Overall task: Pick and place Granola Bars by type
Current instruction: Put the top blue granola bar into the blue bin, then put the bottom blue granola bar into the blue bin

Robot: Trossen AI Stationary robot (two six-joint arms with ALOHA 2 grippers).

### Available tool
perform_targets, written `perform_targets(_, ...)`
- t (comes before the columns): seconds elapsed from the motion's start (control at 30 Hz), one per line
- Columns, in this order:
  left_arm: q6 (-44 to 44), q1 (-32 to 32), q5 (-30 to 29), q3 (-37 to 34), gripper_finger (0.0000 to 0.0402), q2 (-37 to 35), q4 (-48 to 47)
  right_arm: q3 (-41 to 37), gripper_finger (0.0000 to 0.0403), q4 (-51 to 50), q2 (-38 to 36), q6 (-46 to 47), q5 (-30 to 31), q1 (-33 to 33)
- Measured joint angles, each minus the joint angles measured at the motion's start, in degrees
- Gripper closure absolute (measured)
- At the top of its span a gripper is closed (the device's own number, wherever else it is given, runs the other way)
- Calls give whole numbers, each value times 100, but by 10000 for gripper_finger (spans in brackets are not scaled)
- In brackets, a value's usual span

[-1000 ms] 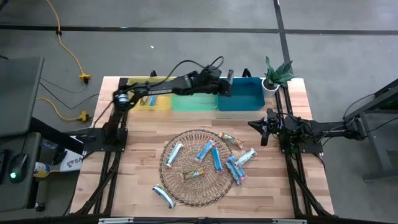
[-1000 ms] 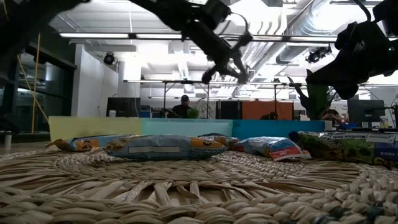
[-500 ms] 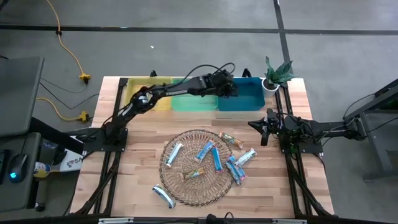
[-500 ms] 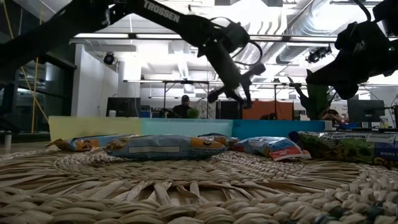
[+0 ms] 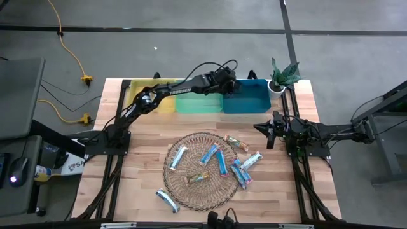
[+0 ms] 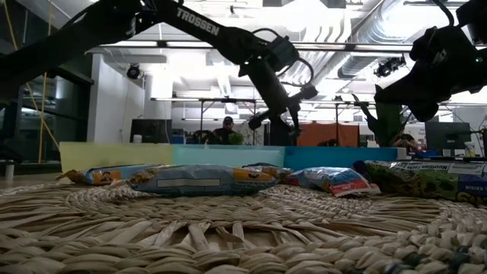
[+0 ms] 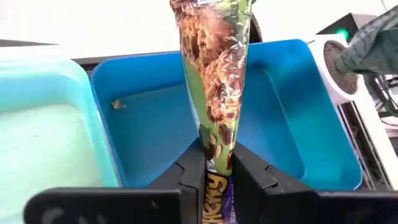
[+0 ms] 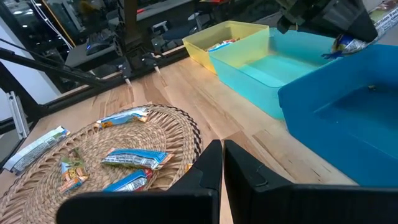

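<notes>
Left end effector: clamped on one granola bar — green wrapper, grain picture on it, held by its lower end between the two dark fingers.
Position of left end effector: extended to the far side of the table, above the blue bin; in the high view it sits at the bin's left end.
Blue bin: bare floor except for one small brown speck near a corner.
Neighbouring bins: a teal bin directly beside the blue one, then a yellow bin — the yellow one shows a wrapped bar inside in the right wrist view.
Right end effector: fingers pressed together, nothing between them; arm parked at the table's right edge, well apart from the bins.
Remaining bars: several lie on the round wicker mat at mid-table, mostly blue wrappers, one orange-brown; one pale bar lies at the mat's right rim, another on the table just off its front-left edge.
Other items: small potted plant at the far right corner.
</notes>
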Motion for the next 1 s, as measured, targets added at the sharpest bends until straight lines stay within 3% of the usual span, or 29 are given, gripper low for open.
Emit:
perform_targets(0.17,116,74,417,-2,351,117,19,0,402,-1,0,0,0,1)
perform_targets(0.33,101,62,742,-19,320,282,-147,0,402,0,0,0,2,2)
perform_targets(0.57,86,68,702,-4,281,352,-57,0,403,0,2,0,9,1)
perform_targets(0.77,159,64,786,-4,273,352,27,0,402,-1,2,-1,9,1)
perform_targets(1.0,1190,101,1429,-10,273,-1,333,0,402,0,2,0,10,1)
